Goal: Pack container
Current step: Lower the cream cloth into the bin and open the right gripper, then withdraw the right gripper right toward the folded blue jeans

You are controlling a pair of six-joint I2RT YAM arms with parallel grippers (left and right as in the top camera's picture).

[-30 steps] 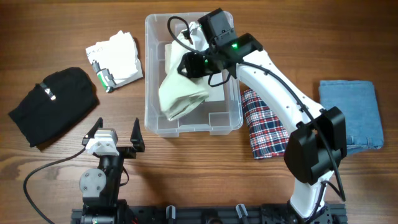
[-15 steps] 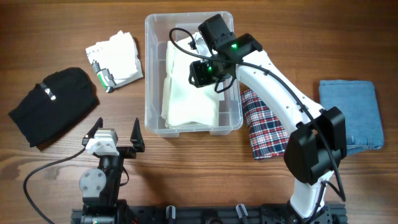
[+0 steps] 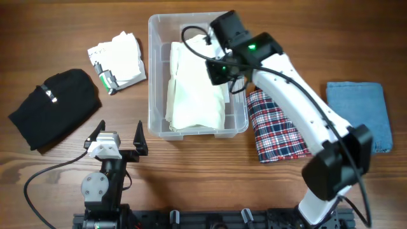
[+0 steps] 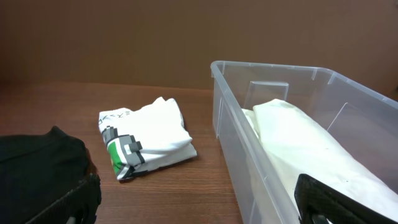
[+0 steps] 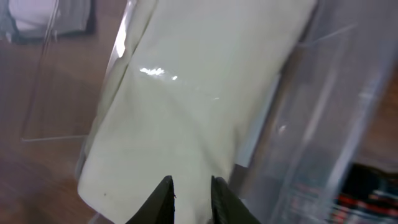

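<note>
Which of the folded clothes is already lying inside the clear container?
The cream one, lying flat in the container. The black garment, the printed white shirt, the plaid cloth and the blue cloth all lie outside it.

Cloth (image 3: 194, 89) fills the container (image 3: 152, 70) and the right arm (image 3: 286, 83) overhangs it; we see open desk (image 3: 191, 178) before it.

Your container (image 3: 152, 76) sits near the table's (image 3: 51, 25) far edge, a folded cloth (image 3: 194, 92) inside. A printed tee (image 3: 119, 57) and a bundled garment (image 3: 56, 109) lie left of it, with a checked cloth (image 3: 273, 130) just beside it on the right, then a denim piece (image 3: 362, 105).
</note>
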